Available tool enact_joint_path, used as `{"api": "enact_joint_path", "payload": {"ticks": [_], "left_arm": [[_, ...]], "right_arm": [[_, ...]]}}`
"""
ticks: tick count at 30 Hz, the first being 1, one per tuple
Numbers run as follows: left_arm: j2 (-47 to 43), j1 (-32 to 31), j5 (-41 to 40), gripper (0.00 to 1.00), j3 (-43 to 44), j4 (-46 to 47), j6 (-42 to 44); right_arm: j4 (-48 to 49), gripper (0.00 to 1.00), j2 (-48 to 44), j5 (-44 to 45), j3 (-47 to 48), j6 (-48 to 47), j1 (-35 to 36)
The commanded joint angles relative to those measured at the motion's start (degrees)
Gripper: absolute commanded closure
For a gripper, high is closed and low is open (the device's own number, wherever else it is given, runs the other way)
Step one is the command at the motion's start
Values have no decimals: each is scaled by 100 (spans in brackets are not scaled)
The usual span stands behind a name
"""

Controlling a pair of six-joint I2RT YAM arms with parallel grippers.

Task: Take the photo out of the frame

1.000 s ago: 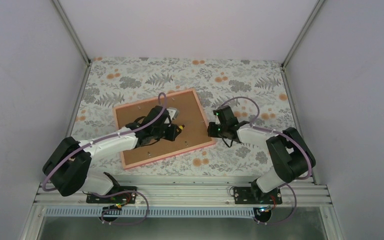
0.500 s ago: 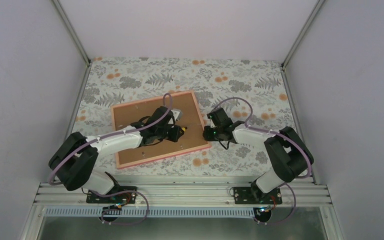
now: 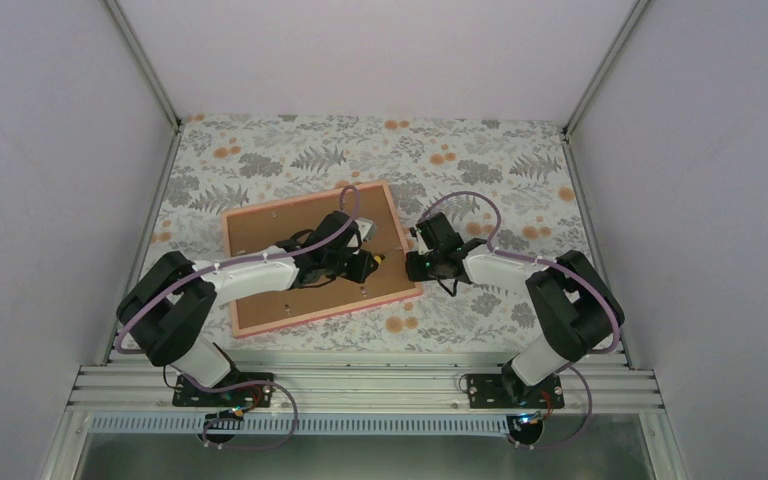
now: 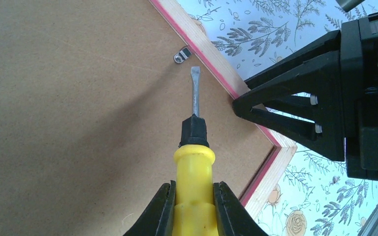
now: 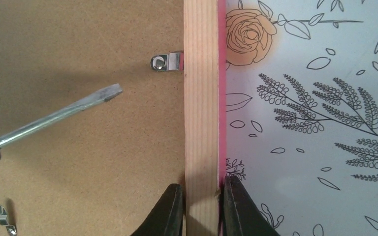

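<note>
Clip-freeing step, I judge: left fingers (image 4: 157,214) clamp a yellow screwdriver (image 4: 193,162), tip just short of the metal clip (image 4: 181,55) ahead — right fingers (image 5: 171,209) pinch the frame (image 5: 199,123) rail. Next, probably, lever that clip aside.

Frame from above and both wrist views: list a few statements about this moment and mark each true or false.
1. The left tool holds a yellow-handled screwdriver. True.
2. The frame lies face up. False: its brown back faces up.
3. The right tool clamps the frame's edge. True.
4. The screwdriver's blade is wedged under the metal clip. False: the tip stops short of the clip, not touching it.
</note>
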Motion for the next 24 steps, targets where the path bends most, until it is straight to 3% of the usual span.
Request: {"api": "enact_joint_path", "payload": {"ticks": [1, 24], "left_arm": [[176, -49, 102, 98, 199, 226, 104], [658, -75, -63, 98, 342, 360, -1]], "right_arm": [[-92, 88, 146, 2, 20, -129, 50], [-91, 94, 174, -74, 21, -129, 83]]}}
